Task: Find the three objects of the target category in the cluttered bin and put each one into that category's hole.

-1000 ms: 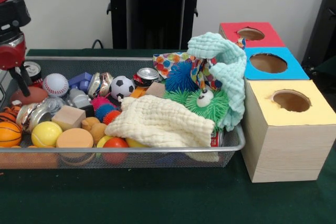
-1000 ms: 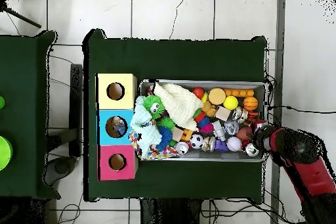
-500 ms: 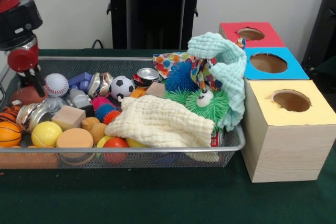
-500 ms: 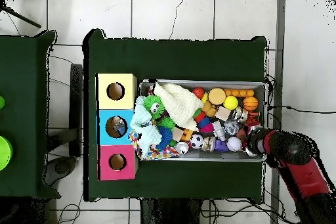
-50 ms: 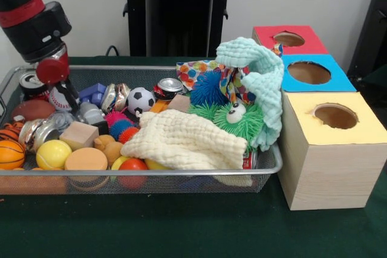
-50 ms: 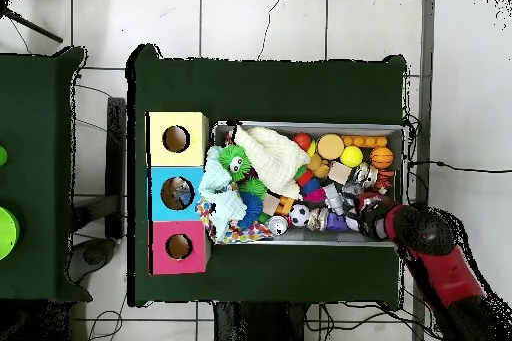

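Three boxes sit in a row beside the wire bin (image 5: 181,172): a yellow-topped box (image 5: 334,143) nearest the front camera, a blue-topped box (image 5: 314,72) behind it, and a red-topped box (image 5: 289,38) farthest back, each with a round hole in its top. The gripper (image 5: 68,98) hangs low over the bin's far-left corner in the front view, its tips down among the clutter just in front of a baseball (image 5: 58,97) and close to a small can (image 5: 30,83); whether its claw is spread or pinched cannot be told from either view. Possibly it touches the baseball, though the contact is hidden. Balls lie scattered through that end: a soccer ball (image 5: 140,99), a yellow ball (image 5: 52,153) and a basketball (image 5: 10,153), all round with no long axis to point. A cream cloth (image 5: 184,141) and a mint cloth (image 5: 261,80) drape over the bin's box-side end, beside a green spiky toy (image 5: 233,119).
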You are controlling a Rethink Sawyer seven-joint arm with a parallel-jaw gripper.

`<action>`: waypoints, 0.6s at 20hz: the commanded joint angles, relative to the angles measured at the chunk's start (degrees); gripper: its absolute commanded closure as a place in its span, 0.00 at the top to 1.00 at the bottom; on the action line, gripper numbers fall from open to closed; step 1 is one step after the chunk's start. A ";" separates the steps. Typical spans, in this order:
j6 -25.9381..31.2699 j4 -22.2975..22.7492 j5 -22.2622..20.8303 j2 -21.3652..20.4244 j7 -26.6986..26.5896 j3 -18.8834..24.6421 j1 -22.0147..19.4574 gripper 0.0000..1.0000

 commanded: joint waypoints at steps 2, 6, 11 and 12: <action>-7.31 1.78 1.00 6.38 3.50 7.88 -1.91 1.00; -9.51 -1.69 -1.08 6.29 3.41 5.50 -0.60 1.00; -11.05 -4.20 -2.59 3.87 3.57 1.86 0.73 1.00; -10.89 -4.54 -2.78 3.45 3.39 1.42 0.85 1.00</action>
